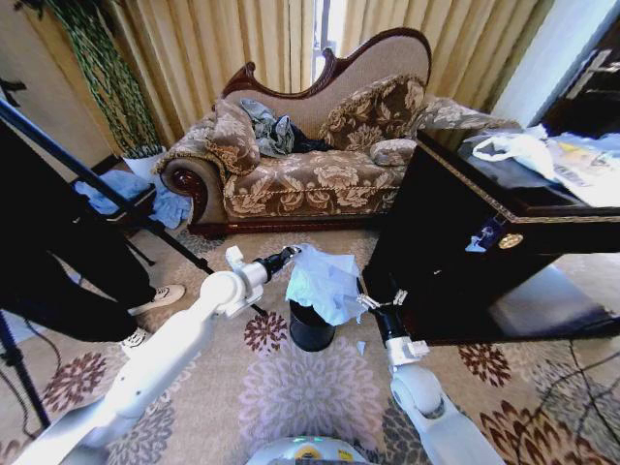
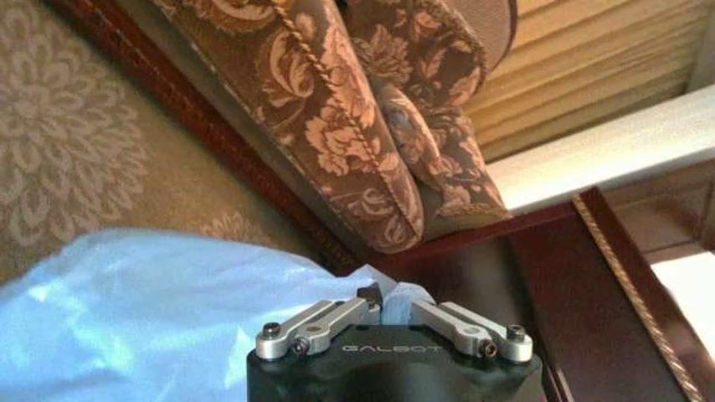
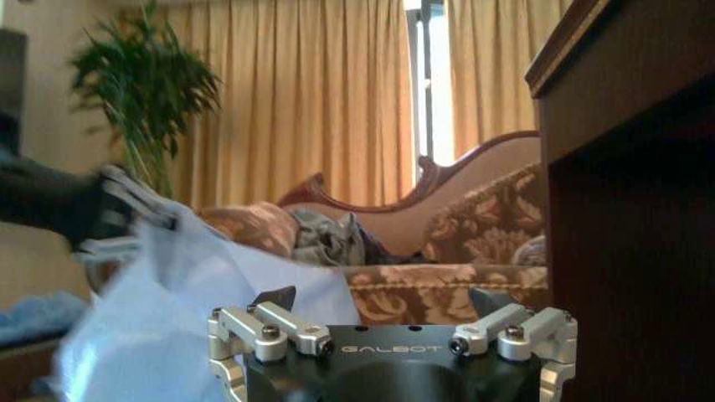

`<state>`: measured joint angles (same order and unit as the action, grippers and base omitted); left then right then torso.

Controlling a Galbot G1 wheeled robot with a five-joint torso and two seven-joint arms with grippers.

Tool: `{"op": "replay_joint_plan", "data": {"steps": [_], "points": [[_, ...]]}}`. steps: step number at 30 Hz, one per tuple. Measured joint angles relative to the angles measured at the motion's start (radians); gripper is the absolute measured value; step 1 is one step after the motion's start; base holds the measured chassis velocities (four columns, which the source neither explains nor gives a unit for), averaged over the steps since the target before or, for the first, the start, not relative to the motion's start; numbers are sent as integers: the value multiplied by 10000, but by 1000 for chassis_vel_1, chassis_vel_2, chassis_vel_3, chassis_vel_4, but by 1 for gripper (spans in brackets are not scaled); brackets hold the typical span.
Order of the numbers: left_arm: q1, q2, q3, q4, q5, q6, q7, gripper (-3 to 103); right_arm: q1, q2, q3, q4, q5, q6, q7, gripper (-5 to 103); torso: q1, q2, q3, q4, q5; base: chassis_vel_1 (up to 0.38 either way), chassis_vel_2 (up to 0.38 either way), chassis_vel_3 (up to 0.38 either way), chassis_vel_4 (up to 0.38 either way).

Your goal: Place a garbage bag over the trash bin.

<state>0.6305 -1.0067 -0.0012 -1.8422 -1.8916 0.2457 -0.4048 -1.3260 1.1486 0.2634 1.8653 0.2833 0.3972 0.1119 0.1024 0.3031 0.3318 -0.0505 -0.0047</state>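
Left gripper (image 1: 291, 252) pinched tight on the top edge of the thin, crinkly, pale blue-white translucent garbage bag (image 1: 325, 281), fingers closed together in the left wrist view (image 2: 386, 303) with a fold of plastic (image 2: 167, 318) caught between them. Right gripper (image 1: 373, 302) spread wide open in its own wrist view (image 3: 386, 300), gripping nothing, parked right at the bag's lower right edge. Bag bunched up and hanging over the small, plain black cylindrical trash bin (image 1: 310, 331), covering its rim and upper part, lower wall bare. Bin standing on the beige floral carpet (image 1: 310, 397), just beside the dark wooden table (image 1: 465, 252). Ornate brown floral-patterned sofa (image 1: 310, 174) farther back, gold curtains (image 1: 232, 48) behind.
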Motion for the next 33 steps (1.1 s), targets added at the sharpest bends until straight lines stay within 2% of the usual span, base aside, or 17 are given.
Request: {"op": "replay_joint_plan", "data": {"steps": [3, 8, 11, 15, 19, 21, 23, 25, 27, 28, 30, 32, 33], "points": [[-436, -426, 150, 529, 3, -88, -286, 0, -94, 102, -4, -22, 165, 434, -278, 100, 0, 0, 1, -1, 1, 0, 0, 0, 0], [-665, -627, 192, 819, 2, -112, -375, 0, -115, 221, -80, -46, 171, 533, -362, 100, 0, 0, 1, 0, -2, 0, 0, 0, 0], [-803, -788, 227, 964, 7, -128, -432, 0, -41, 518, -499, -250, 90, 545, -381, 100, 0, 0, 1, -1, -2, 0, 0, 0, 0], [-833, -771, 270, 961, 16, -111, -445, 0, 221, 758, -719, -580, 41, 518, -371, 100, 0, 0, 0, 0, -1, 0, 0, 0, 0], [-733, -487, 283, 682, 17, -67, -459, 0, 1202, 816, -660, -1155, 18, 96, -217, 102, 0, 0, 0, 2, 0, 0, 0, 0, 0], [-613, -359, 229, 548, 17, -58, -458, 0, 1732, 703, -616, -1355, 36, -213, -122, 93, 1, -1, 1, 4, -5, 0, 0, 0, 0], [-575, -323, 191, 504, 17, -58, -457, 0, 1947, 654, -617, -1436, 47, -314, -94, 93, 1, -1, 1, 6, -4, 0, 0, 0, 0], [-544, -302, 146, 471, 18, -63, -452, 0, 2098, 612, -691, -1483, 47, -385, -87, 83, 1, -1, 1, 4, -5, 0, 0, 0, 0], [-562, -341, 132, 490, 47, -78, -444, 0, 1876, 637, -831, -1355, -42, -330, -82, 71, 1, -1, 1, 1, 0, 0, 0, 0, 0], [-562, -341, 132, 490, 47, -78, -444, 0, 1876, 637, -831, -1355, -42, -330, -82, 71, 1, -1, 1, 1, 0, 0, 0, 0, 0], [-640, -412, 133, 558, 70, -95, -445, 0, 1491, 678, -890, -1115, -298, -104, -21, 61, 1, 0, 0, -1, -1, 0, 0, 0, 0], [-663, -431, 135, 582, 80, -101, -448, 0, 1379, 688, -888, -1049, -395, -9, -11, 61, 1, 0, 0, -1, -1, 0, 0, 0, 0], [-686, -458, 141, 605, 93, -114, -457, 0, 1274, 700, -873, -996, -516, 116, -9, 55, 1, 0, 0, -2, -1, 0, 0, 0, 0]]}}
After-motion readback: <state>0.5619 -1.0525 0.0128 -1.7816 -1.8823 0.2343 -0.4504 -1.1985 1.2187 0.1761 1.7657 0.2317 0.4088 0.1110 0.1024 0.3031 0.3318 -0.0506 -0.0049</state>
